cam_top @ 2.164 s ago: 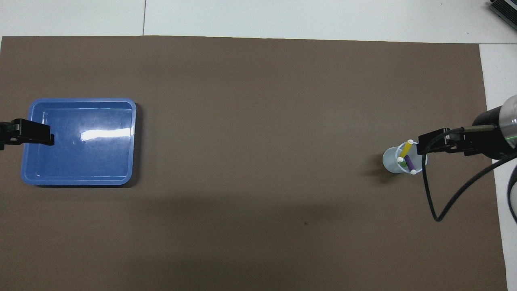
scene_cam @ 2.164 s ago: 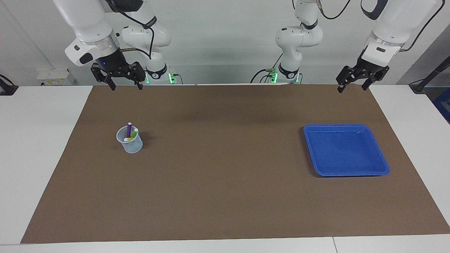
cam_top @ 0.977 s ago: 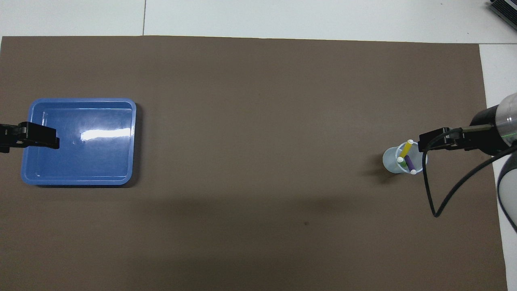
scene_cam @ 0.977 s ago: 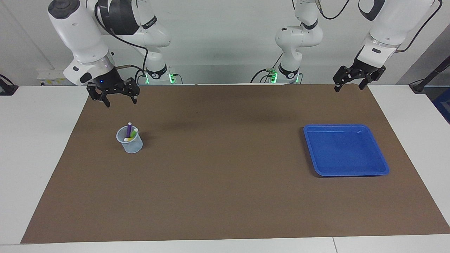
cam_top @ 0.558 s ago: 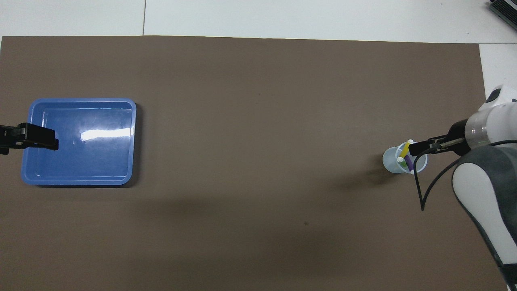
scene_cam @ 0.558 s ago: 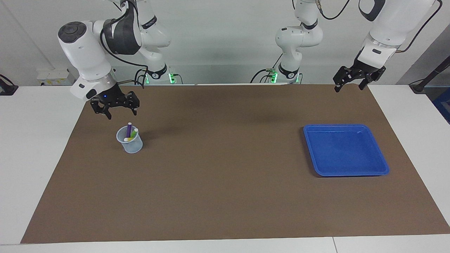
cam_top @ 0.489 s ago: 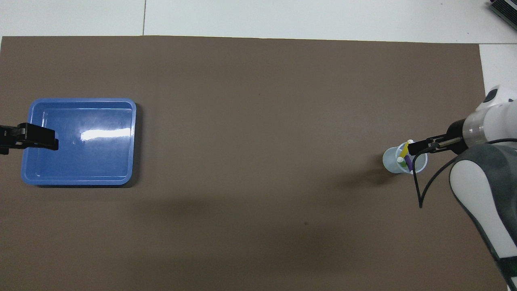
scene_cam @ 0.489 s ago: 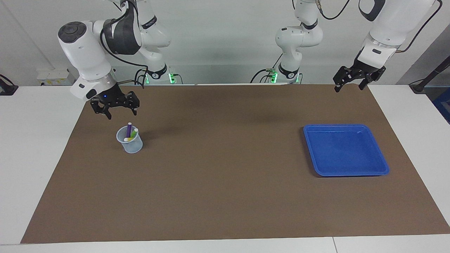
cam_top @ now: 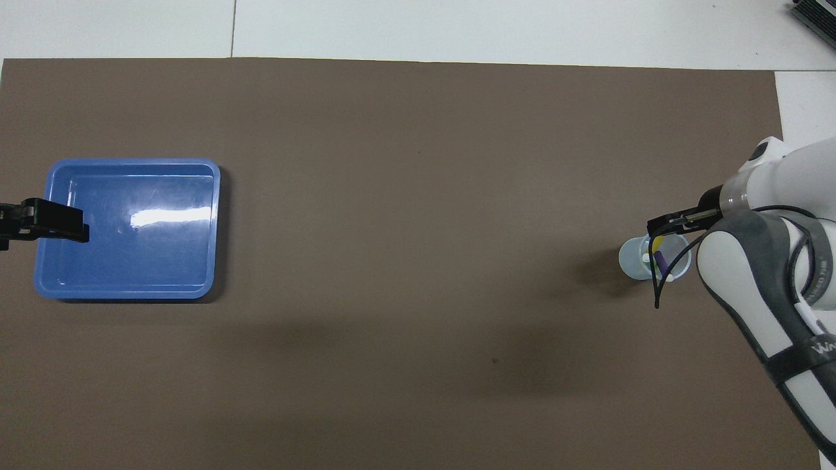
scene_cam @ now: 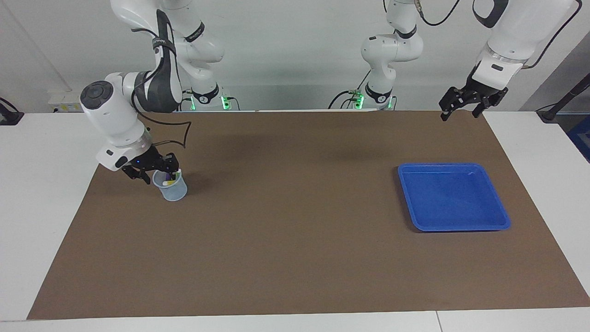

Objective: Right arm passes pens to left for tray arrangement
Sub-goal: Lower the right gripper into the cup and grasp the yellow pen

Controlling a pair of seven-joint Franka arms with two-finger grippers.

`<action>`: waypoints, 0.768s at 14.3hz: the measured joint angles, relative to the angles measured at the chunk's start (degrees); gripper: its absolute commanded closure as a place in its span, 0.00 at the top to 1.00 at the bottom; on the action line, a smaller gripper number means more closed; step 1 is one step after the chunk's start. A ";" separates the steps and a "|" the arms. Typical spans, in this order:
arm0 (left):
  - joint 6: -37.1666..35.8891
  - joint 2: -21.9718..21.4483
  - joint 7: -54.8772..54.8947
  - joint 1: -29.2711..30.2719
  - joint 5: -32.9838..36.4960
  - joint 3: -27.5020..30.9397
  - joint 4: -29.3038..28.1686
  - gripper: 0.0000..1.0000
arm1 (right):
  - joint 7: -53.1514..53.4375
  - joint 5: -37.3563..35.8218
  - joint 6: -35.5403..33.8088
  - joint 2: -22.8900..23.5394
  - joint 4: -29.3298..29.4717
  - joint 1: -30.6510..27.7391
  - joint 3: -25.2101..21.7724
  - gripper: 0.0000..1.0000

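The three pens (scene_cam: 171, 181) stand in a small translucent cup (scene_cam: 174, 191) at the right arm's end of the table; in the overhead view the purple and yellow pens (cam_top: 659, 260) show inside the cup (cam_top: 631, 258). My right gripper (scene_cam: 161, 175), with its blue light on, is down at the cup's rim with fingers spread around the pens' tops, partly hiding them. It also shows in the overhead view (cam_top: 661, 228). The blue tray (scene_cam: 454, 196) lies empty at the left arm's end. My left gripper (scene_cam: 461, 110) waits open in the air, and in the overhead view it (cam_top: 70, 225) overlaps the tray (cam_top: 130, 261).
A brown mat (scene_cam: 295, 240) covers most of the white table. A black cable (cam_top: 659, 287) hangs from the right wrist beside the cup. The arm bases with green lights (scene_cam: 209, 99) stand at the table's edge nearest the robots.
My right arm has come down from above the mat's edge onto the cup, and its gripper now sits around the pens' tops. The left gripper has hardly moved.
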 measured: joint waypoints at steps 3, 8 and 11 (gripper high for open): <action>0.00 0.00 0.00 0.00 0.00 0.17 0.00 1.00 | 0.18 0.03 0.23 0.80 0.00 -0.06 0.00 0.56; 0.00 0.00 0.02 0.00 0.00 0.21 0.00 1.00 | 2.50 0.08 0.20 0.99 0.00 -0.05 0.01 0.40; 0.00 0.00 0.03 0.00 0.00 0.21 0.00 1.00 | 2.80 0.11 0.14 1.01 -0.10 -0.05 0.02 0.25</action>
